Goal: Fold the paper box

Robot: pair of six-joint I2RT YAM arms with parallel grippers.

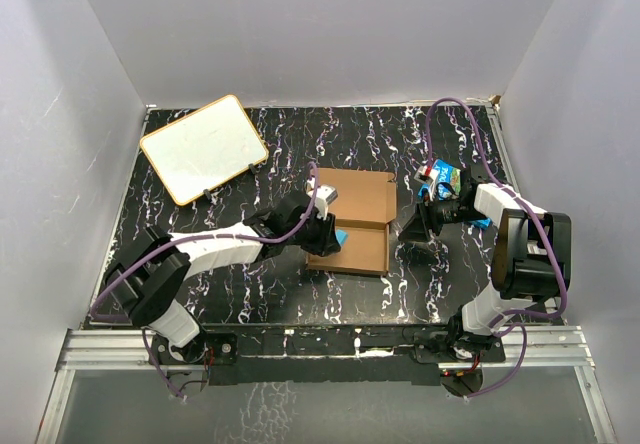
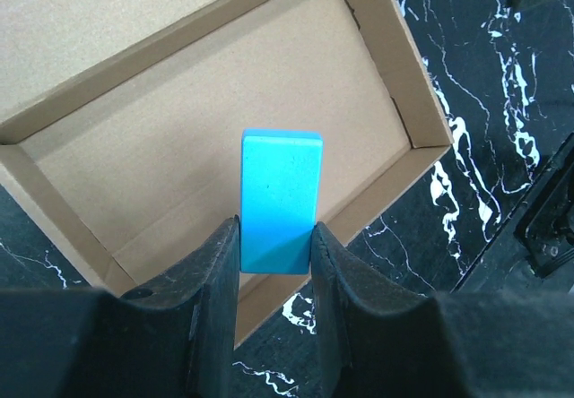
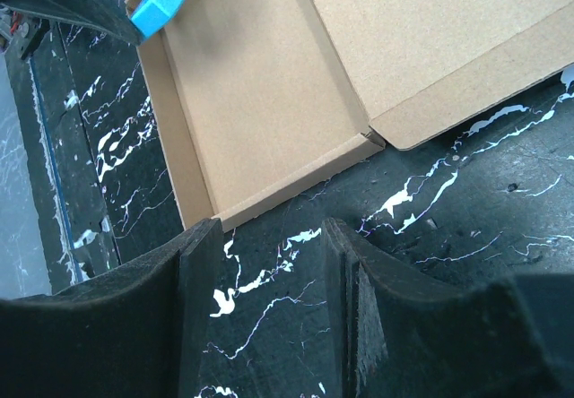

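Top view: paper box [image 1: 358, 212] sits mid-table [image 1: 262, 296], its lid flap open flat towards the far side. Left gripper [image 1: 335, 232] is at its left edge, right gripper [image 1: 413, 232] just off its right.
Left wrist: jaws clamped on blue block [image 2: 280, 192], over the tray's near wall.
Right wrist: jaws apart, empty, beside a box corner.

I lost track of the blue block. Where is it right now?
In the top view, the blue block is mid-table, pinched in the left gripper above the left end of the open paper box.
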